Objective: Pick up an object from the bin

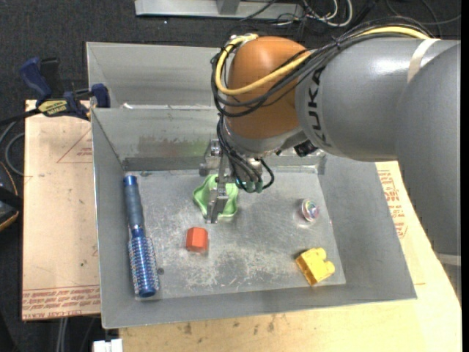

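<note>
The pincer (217, 213) is seen set down upon a green crumpled thing (201, 196), which lies a little toward 12 o'clock of the middle of the bin (249, 266). The green thing spreads out from under the pincer toward both 9 and 3 o'clock, so it lies directly beneath rather than off to any side. It is judged that the coming move turns on a straight descent or closing, with no sideways travel needed. Whether the pincer is open or closed cannot be told, and no hold on the green thing can be affirmed. A red cube (196, 239) is placed near, at 7 o'clock of the pincer. A yellow block (315, 265) is found well apart at 4 o'clock, and a blue brush (138, 237) at 9 o'clock, its long axis running 12 to 6.
</note>
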